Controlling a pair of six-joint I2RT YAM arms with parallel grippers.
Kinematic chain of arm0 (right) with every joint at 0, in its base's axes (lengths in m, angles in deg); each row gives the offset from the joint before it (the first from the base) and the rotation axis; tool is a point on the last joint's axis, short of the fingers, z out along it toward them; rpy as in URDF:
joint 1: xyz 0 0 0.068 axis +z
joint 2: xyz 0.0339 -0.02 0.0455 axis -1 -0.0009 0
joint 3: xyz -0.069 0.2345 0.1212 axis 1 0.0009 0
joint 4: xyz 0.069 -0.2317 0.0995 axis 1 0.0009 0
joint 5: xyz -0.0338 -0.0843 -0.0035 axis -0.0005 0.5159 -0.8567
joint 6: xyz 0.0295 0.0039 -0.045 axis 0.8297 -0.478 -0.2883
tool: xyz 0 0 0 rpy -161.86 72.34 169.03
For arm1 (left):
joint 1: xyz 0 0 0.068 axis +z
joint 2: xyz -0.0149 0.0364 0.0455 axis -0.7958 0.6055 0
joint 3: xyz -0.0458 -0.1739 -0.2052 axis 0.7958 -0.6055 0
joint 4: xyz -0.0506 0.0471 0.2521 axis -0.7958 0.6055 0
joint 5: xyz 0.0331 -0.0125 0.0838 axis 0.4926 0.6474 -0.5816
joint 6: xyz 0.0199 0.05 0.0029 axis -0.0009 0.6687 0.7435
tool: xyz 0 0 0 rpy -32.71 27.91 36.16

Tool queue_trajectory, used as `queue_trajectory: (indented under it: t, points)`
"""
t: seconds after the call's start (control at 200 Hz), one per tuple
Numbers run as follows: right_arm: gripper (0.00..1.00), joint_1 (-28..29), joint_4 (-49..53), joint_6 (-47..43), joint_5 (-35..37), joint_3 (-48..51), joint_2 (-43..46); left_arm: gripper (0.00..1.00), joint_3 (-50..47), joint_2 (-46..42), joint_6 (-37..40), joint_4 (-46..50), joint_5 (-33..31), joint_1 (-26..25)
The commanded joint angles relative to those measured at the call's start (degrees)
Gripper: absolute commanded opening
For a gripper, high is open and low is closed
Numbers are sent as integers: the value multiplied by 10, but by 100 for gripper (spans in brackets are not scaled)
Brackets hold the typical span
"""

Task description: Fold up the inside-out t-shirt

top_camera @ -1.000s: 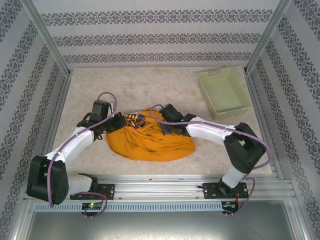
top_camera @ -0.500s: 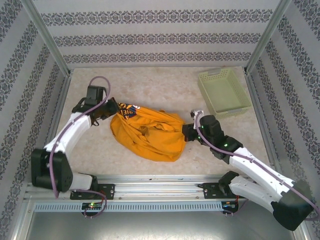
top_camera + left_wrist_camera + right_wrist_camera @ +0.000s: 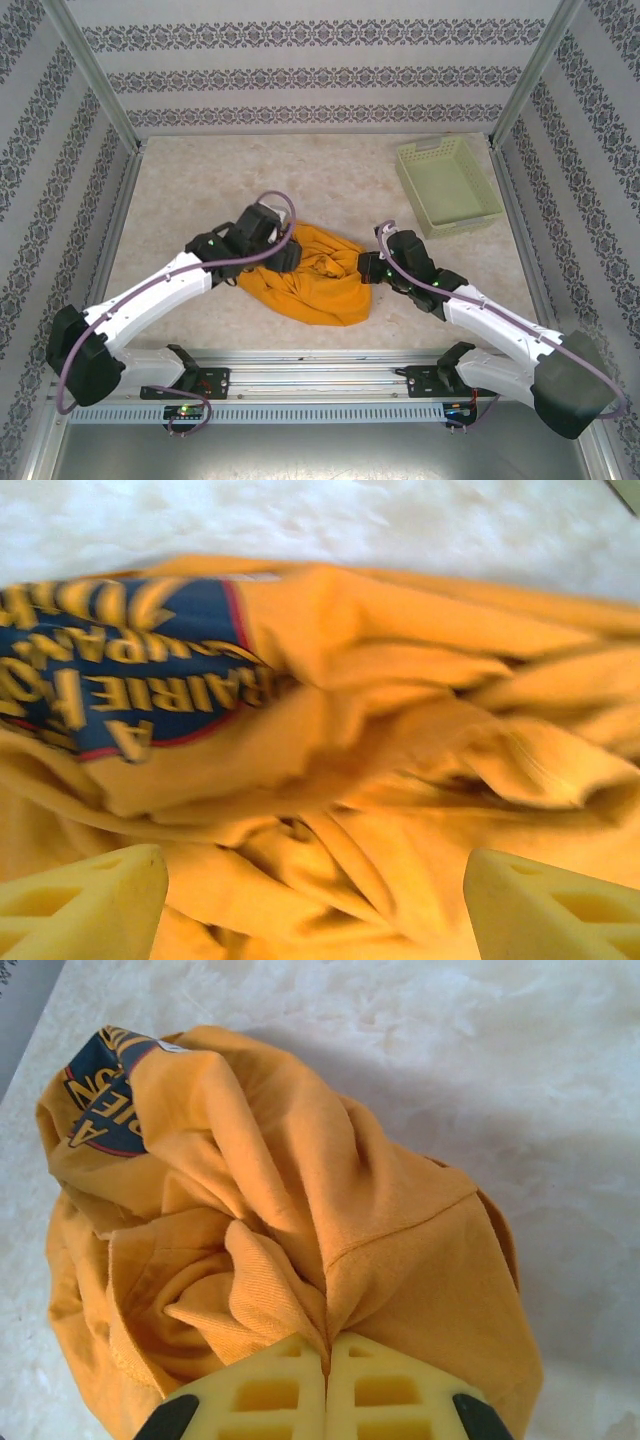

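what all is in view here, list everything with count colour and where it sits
t-shirt: 1, orange-yellow with a dark blue print, bunched mid-table
basket: 1, pale green, far right corner of the table, apart from the t-shirt
table: 1, mottled beige, under everything
walls: 3, white with grey patterned bands, around the table
left arm, right arm: 2, white with black joints, reaching in from the near edge
left gripper: 1, yellow fingers, open over the t-shirt's left side
right gripper: 1, yellow fingers, shut on a fold at the t-shirt's right edge
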Motion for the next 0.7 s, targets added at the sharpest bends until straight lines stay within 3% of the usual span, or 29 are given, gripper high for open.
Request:
queue_trajectory:
  t: [0.0, 0.265, 0.415, 0.694]
  points:
    - [0, -6, -9, 15, 9, -17, 1, 79, -23, 30, 53, -23, -30, -41]
    - [0, -9, 10, 24, 10, -25, 12, 83, 25, 150, 90, -20, -119, -71]
    - [0, -9, 7, 28, 11, -19, 20, 75, 47, 186, 86, -28, -177, -68]
    - [0, -10, 8, 24, 10, -11, 22, 68, 72, 228, 93, -46, -186, -60]
